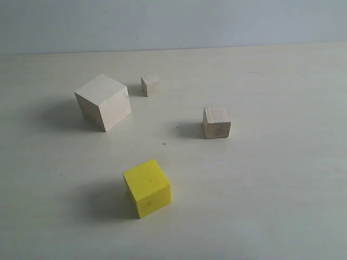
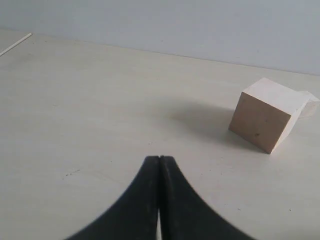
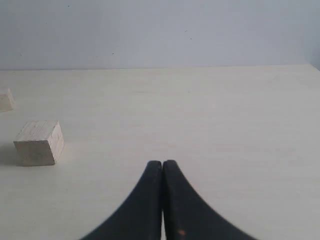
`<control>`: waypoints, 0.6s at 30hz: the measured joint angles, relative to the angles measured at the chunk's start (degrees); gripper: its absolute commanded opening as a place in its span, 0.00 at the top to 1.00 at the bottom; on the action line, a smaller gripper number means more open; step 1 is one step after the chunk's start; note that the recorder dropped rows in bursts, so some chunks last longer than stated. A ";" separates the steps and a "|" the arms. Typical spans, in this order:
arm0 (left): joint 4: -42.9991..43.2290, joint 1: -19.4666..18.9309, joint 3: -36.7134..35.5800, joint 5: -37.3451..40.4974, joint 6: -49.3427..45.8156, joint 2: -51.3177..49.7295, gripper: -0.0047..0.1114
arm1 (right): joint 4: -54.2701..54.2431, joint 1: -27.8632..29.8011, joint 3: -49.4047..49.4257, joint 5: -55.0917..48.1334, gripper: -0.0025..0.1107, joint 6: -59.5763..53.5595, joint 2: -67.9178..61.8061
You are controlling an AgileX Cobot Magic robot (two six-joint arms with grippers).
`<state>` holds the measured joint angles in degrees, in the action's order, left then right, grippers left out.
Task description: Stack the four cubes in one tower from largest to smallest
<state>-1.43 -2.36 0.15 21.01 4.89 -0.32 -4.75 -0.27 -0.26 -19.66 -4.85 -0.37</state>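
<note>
With the left gripper (image 2: 159, 159) and right gripper (image 3: 162, 162) both pressed shut and empty, and the large pale wooden cube (image 1: 103, 108) at ten o'clock, bright yellow cube (image 1: 147, 188) at six, small pale wooden cube (image 1: 216, 122) at three and tiniest wooden cube (image 1: 150, 85) at eleven, a toppled tower is risked by skewed, off-centre placement.

- I see the largest pale wood cube (image 1: 103, 102) at the left, unstacked.
- The yellow cube (image 1: 147, 188) sits nearest the camera, alone.
- The small wood cube (image 1: 216, 122) is at the right.
- The smallest cube (image 1: 150, 85) is at the back, near the largest.
</note>
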 measured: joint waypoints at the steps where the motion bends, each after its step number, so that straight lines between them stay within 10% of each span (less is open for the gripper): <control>1: 0.00 0.00 0.00 0.00 0.00 0.00 0.96 | 0.00 0.00 0.00 0.00 0.98 0.00 0.00; 18: 0.43 0.00 -0.21 -6.91 0.00 0.00 0.96 | 0.00 0.00 0.00 0.00 0.98 0.00 0.00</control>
<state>-0.99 -2.36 -0.06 14.10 4.89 -0.32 -4.75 -0.27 -0.26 -19.66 -4.85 -0.37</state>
